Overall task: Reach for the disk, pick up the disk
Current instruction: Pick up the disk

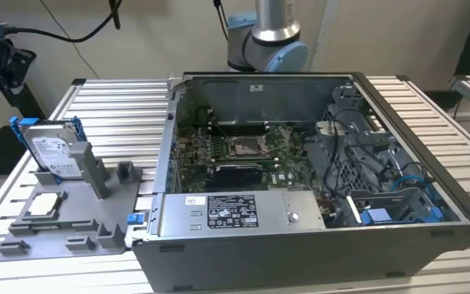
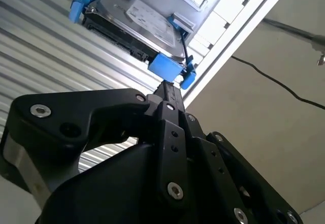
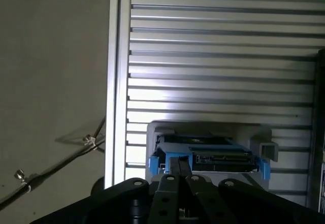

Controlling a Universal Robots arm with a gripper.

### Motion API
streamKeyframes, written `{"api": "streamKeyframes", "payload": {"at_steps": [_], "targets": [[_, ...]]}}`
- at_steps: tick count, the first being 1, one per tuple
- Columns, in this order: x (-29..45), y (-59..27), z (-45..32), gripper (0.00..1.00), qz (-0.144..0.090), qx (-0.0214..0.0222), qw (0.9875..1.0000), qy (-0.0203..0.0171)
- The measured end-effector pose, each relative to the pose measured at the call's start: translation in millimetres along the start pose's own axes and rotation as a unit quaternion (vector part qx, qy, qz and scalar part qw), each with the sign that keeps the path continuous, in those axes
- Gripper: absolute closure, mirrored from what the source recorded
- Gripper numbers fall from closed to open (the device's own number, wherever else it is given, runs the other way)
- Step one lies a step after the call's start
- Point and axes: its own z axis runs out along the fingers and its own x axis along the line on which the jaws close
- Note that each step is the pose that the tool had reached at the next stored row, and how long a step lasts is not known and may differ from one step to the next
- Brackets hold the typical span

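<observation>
Slatted table (image 1: 112,116) carries the disk (image 1: 54,149) upright in a grey fixture (image 1: 63,226). The gripper (image 2: 166,89) hovers near it, jaws apparently pressed together; grasp not yet made.

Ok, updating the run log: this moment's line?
reach | pincer shut, empty | silver-grey blue-framed hard-drive disk standing in grey holder, ungrasped

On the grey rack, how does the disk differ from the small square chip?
The disk stands upright in a slot; the chip lies flat. The disk is larger and blue-framed; the chip is plain silver-white. Both rest on the grey rack.
</observation>
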Motion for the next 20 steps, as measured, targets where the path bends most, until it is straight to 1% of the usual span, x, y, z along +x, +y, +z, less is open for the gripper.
{"api": "streamKeyframes", "payload": {"at_steps": [3,6,8,11,13,15,20], "targets": [[0.1,-6.4,-0.2,1.00,0.000,0.0000,1.0000,0.0002],[-1.1,-7.8,-0.2,1.00,0.000,-0.0001,1.0000,0.0011],[-3.2,-8.2,-0.2,1.00,0.000,-0.0001,1.0000,0.0024],[-9.7,-10.2,-0.3,1.00,0.000,-0.0004,1.0000,0.0076],[-12.8,-12.2,-0.3,1.00,0.000,-0.0007,1.0000,0.0098],[-13.3,-13.6,-0.4,1.00,0.000,-0.0006,0.9999,0.0102],[-13.4,-13.7,-0.4,1.00,0.000,-0.0007,0.9999,0.0102]]}}
